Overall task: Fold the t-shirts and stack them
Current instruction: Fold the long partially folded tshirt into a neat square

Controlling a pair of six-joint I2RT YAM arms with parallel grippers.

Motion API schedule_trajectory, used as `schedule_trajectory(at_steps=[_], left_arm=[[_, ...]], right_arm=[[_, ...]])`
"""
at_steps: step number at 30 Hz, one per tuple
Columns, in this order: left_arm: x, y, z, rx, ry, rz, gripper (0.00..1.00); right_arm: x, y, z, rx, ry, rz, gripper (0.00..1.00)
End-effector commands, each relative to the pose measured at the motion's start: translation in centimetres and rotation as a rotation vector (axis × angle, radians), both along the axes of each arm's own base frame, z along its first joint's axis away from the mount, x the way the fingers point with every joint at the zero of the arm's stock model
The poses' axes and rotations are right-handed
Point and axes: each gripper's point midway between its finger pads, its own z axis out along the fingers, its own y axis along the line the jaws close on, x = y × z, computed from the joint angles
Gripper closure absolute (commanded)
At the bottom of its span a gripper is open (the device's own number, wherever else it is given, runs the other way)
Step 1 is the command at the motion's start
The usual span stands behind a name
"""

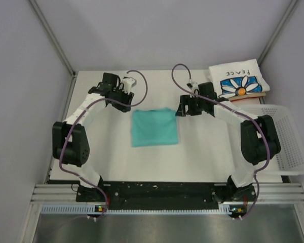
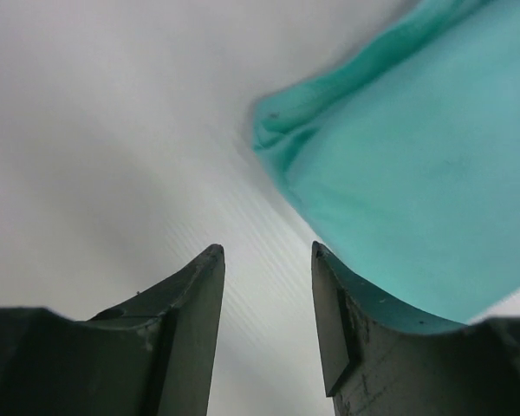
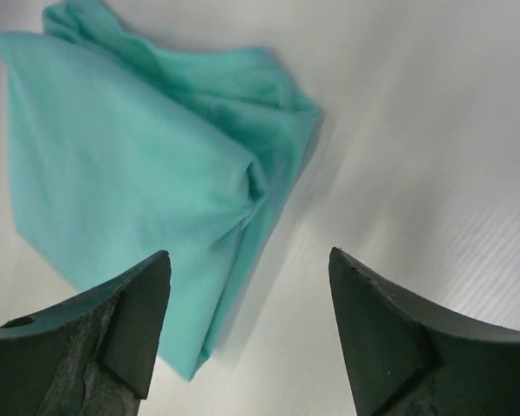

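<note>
Teal shirt (image 1: pixel 153 126) lay folded on the desk (image 1: pixel 202 149) (daisy shirt (image 1: pixel 238 81) well apart); left hand (image 2: pixel 264 260) and right hand (image 3: pixel 247 264) flanked it, both spread apart.

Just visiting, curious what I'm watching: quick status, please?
Left gripper open near teal shirt, far-left corner; right gripper open near far-right corner. Teal shirt folded mid-table; daisy shirt folded far right, unstacked. Nothing blocking.

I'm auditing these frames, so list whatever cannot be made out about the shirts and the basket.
Teal shirt, top view: layers underneath hidden by its own upper face.
Teal shirt, left wrist view: cut off by the top and right edges.
Printed shirt, top view: brown strip under its near edge mostly covered, too small to identify.
Basket, top view: left side hidden behind the right arm.
</note>
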Motion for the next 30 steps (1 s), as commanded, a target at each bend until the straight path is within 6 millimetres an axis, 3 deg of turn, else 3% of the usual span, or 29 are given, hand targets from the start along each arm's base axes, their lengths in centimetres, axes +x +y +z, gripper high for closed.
schedule_trajectory(at_steps=[1,2,3,4,5,7,8,12,14,17,19,22,24,25,28,30], left_arm=[[-6.3,-5.5,0.8,-0.166,0.014,-0.160,0.53],[-6.7,-6.6,1.0,-0.173,-0.013,-0.208,0.56],[-7.0,-7.1,0.9,-0.170,-0.018,-0.232,0.61],[-6.9,-7.5,0.8,-0.170,-0.019,-0.241,0.64],[-6.5,-7.7,0.7,-0.173,-0.011,-0.236,0.68],[-5.1,-7.3,-0.4,-0.155,0.033,-0.183,0.78],[-4.3,-7.0,-0.8,-0.168,0.057,-0.156,0.82],[-1.6,-5.5,-3.4,-0.206,0.157,-0.055,0.88],[-1.0,-5.1,-5.1,-0.184,0.209,-0.041,0.88],[-0.6,-4.9,-7.1,-0.146,0.278,-0.037,0.88],[0.2,-4.6,-7.4,-0.135,0.273,-0.017,0.88],[1.4,-4.3,-6.7,-0.114,0.244,0.007,0.88],[2.2,-3.9,-5.5,-0.102,0.209,0.016,0.88],[2.4,-3.8,-4.8,-0.099,0.193,0.018,0.87],[2.4,-3.3,-2.3,-0.091,0.129,0.022,0.82],[1.7,-3.0,-1.0,-0.093,0.099,0.018,0.76]], right_arm=[[-3.5,2.7,1.6,0.213,0.094,-0.015,0.46],[-3.5,3.3,1.9,0.238,0.097,-0.008,0.79],[-3.5,3.9,2.4,0.266,0.088,0.014,0.92],[-3.2,4.6,3.1,0.284,0.059,0.033,0.99],[-2.8,5.3,3.9,0.298,0.023,0.045,1.00],[-1.6,6.2,4.4,0.331,0.024,0.012,1.00],[-0.8,6.2,3.6,0.334,0.053,-0.018,1.00],[1.4,5.5,-2.3,0.300,0.266,-0.117,1.00],[1.9,5.3,-3.8,0.282,0.303,-0.133,1.00],[3.2,5.6,-4.7,0.267,0.311,-0.147,1.00],[4.5,5.5,-4.5,0.260,0.299,-0.162,1.00],[5.7,4.7,-3.2,0.247,0.260,-0.192,1.00],[6.1,3.7,-2.0,0.223,0.219,-0.201,0.91],[6.1,3.2,-0.5,0.209,0.180,-0.197,0.86],[4.0,1.6,0.7,0.137,0.139,-0.181,0.71],[1.7,0.6,0.1,0.107,0.149,-0.172,0.57]])
